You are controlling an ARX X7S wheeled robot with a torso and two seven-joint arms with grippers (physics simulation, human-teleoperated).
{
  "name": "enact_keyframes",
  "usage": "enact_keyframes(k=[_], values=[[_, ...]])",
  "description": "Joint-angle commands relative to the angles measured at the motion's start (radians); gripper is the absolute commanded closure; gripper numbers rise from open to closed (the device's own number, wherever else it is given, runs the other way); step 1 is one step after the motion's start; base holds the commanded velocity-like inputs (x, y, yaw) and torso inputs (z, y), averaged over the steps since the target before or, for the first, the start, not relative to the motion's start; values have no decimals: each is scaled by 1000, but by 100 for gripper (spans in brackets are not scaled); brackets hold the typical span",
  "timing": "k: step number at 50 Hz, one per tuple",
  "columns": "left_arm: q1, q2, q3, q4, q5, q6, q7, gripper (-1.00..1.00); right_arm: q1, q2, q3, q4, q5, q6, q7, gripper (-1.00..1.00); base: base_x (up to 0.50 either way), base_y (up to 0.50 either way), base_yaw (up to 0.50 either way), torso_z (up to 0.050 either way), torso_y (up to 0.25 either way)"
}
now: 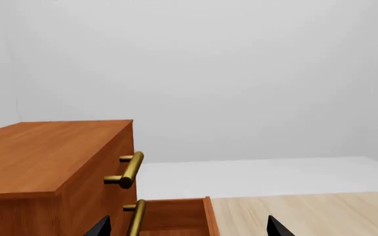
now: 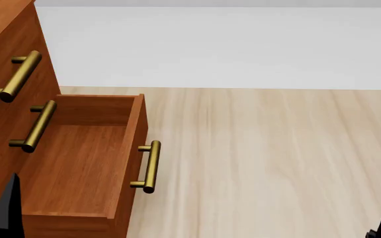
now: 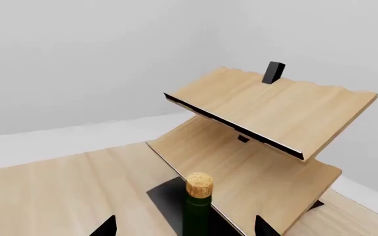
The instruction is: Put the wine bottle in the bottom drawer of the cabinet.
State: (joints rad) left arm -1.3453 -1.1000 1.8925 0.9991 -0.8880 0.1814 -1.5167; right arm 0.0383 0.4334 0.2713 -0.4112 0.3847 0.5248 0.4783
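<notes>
In the right wrist view the wine bottle (image 3: 198, 211) stands upright, showing a dark green neck and a tan cork. My right gripper (image 3: 185, 229) is open, one fingertip on each side of the neck and both apart from it. The reddish-brown cabinet (image 2: 5, 29) fills the left of the head view. Its bottom drawer (image 2: 78, 163) is pulled out and holds nothing, with the brass handle (image 2: 149, 166) on its front. My left gripper (image 1: 189, 228) is open in front of the cabinet (image 1: 38, 157), above the drawer's (image 1: 175, 216) edge. The bottle is out of the head view.
A pale wooden slanted rack (image 3: 267, 118) with two shelves stands just behind the bottle. Two upper drawer handles (image 2: 18, 75) (image 2: 37, 126) jut out over the open drawer. A light wood tabletop (image 2: 263, 158) stretches to the right, with a white floor beyond it.
</notes>
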Motion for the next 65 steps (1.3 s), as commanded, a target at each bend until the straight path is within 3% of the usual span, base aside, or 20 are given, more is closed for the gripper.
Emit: enact_keyframes(k=[1,65], values=[[2,-1,-16,6,-8,-7,-2,-100,30,10,-15,75,-10,-15,-16,-100,0,0,0,0,0],[45,18,-59,-12,-33,-16,21,-100,251,47,-58,424,-19,-56,-84,-100,0,0,0,0,0]])
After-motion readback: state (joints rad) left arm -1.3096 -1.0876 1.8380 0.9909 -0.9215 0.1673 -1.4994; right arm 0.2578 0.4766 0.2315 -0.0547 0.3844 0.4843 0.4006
